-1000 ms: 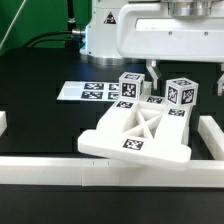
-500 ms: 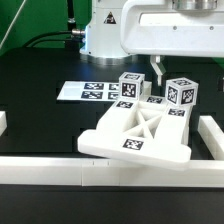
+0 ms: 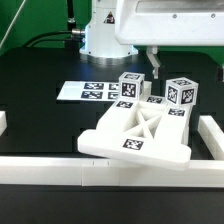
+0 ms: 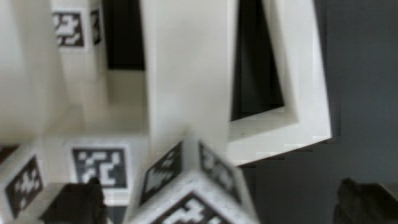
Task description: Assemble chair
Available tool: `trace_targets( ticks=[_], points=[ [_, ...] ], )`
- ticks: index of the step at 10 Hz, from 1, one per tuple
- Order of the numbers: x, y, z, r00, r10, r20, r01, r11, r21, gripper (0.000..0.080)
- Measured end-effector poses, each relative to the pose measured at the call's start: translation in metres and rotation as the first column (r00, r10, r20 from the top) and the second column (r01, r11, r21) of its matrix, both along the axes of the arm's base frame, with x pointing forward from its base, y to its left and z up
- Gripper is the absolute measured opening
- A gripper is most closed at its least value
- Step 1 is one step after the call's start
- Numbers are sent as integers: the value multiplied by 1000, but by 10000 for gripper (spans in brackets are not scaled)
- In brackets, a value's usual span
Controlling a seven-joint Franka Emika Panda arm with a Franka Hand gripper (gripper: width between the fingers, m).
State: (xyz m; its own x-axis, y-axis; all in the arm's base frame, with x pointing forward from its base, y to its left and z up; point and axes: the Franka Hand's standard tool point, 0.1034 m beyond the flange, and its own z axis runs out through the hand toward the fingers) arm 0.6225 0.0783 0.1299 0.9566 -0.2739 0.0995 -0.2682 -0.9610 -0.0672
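Note:
The white X-braced panel (image 3: 140, 130) lies tilted at the front of the black table, a tag on its near edge. Behind it stand two blocky tagged legs, one (image 3: 130, 86) toward the exterior view's left and one (image 3: 181, 93) toward its right, with low tagged parts (image 3: 155, 100) between them. My gripper (image 3: 155, 64) hangs above these parts, touching nothing. In the wrist view the gripper (image 4: 217, 205) is open and empty. Its dark fingertips (image 4: 75, 205) stand either side of a tagged block (image 4: 199, 190) below, and the panel's frame (image 4: 294, 110) lies beyond.
The marker board (image 3: 85, 91) lies flat to the exterior view's left of the parts. Long low white border rails run along the front (image 3: 100, 170), the right (image 3: 210, 135) and the left (image 3: 3, 122). The robot base (image 3: 105, 35) stands at the back.
My gripper has risen a little above the legs, still open. The chair parts have not moved.

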Motion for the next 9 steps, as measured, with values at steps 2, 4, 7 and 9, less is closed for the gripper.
trace_targets(
  ticks=[2, 4, 7, 9],
  points=[
    [0, -4, -1, 990, 140, 3, -140, 990, -29, 648],
    [1, -9, -3, 922, 388, -19, -388, 919, -62, 648],
    [2, -17, -11, 769, 638, -24, -637, 764, -102, 648],
    [3, -18, -11, 780, 626, -22, -624, 774, -101, 648]
  ],
)
